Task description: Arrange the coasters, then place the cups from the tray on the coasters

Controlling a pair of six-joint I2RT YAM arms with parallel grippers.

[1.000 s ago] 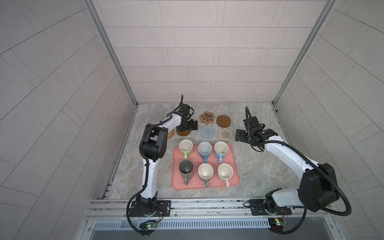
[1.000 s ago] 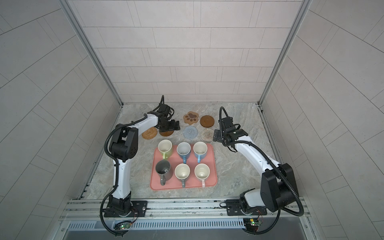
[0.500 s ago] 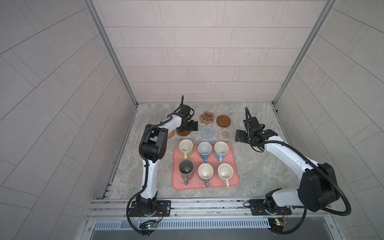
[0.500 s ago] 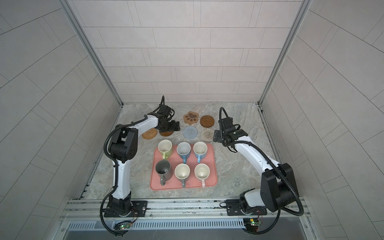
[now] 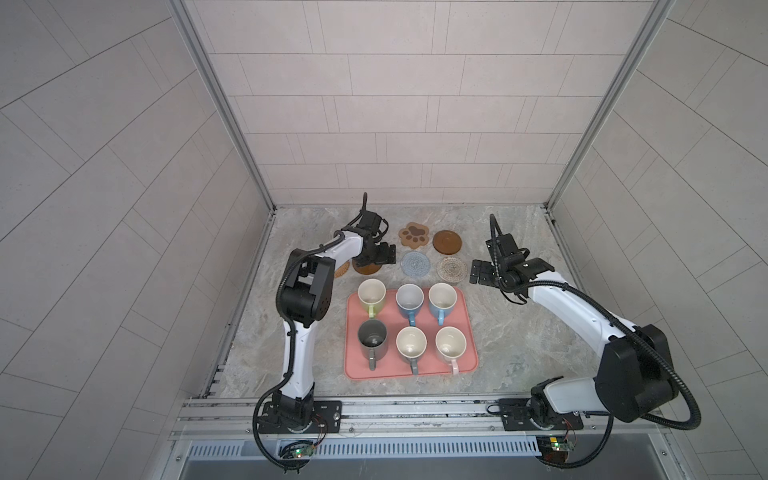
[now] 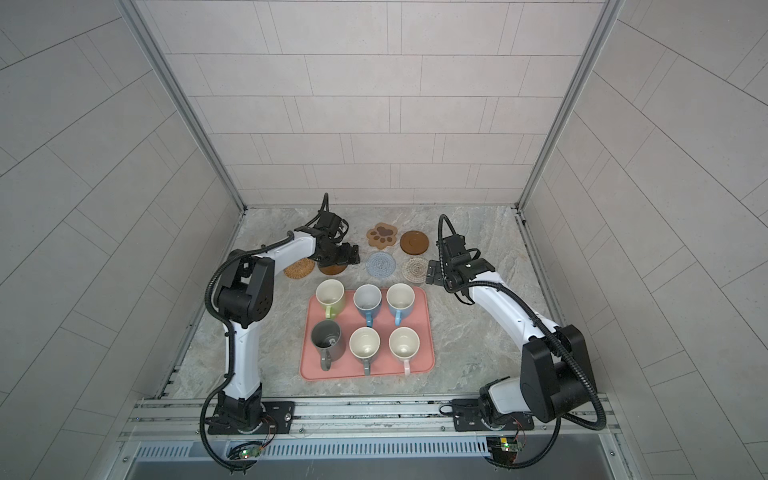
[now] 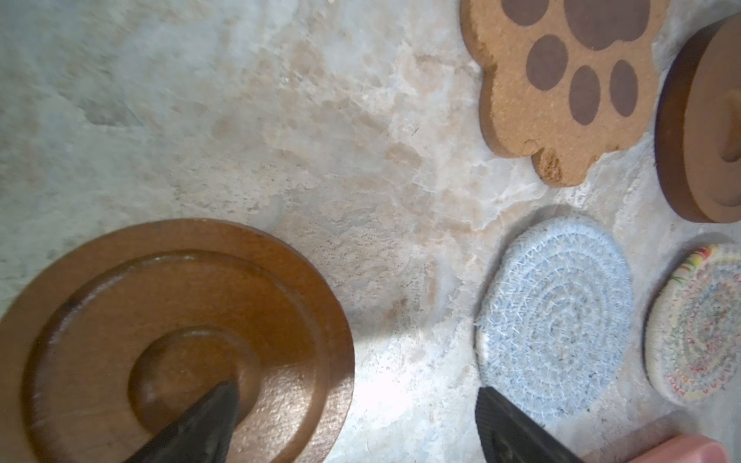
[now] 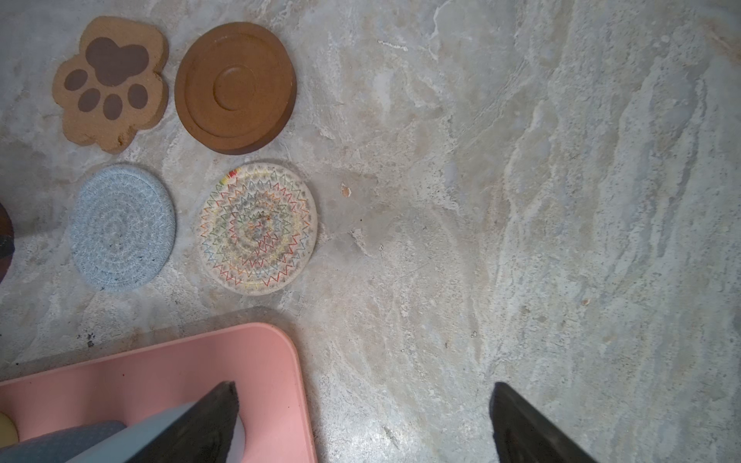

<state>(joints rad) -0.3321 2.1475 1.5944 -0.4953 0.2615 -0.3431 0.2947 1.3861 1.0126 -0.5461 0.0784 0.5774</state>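
Left hand (image 7: 355,401), jaws apart, is poised over a dark wooden coaster (image 7: 172,320). Right hand (image 8: 361,397), also open, is held beside the tray (image 8: 200,360), where six cups (image 5: 409,297) stand. Coaster arranging is judged underway; this coaster needs gripping next.

Even soft overhead light, faint shadows, curved wide-angle edges, left wrist view slightly blurred, mild glare

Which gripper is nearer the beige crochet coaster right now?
Right. The right gripper is just beside the beige crochet coaster; the left gripper is farther off, over a dark wooden disc beyond the blue-grey coaster.
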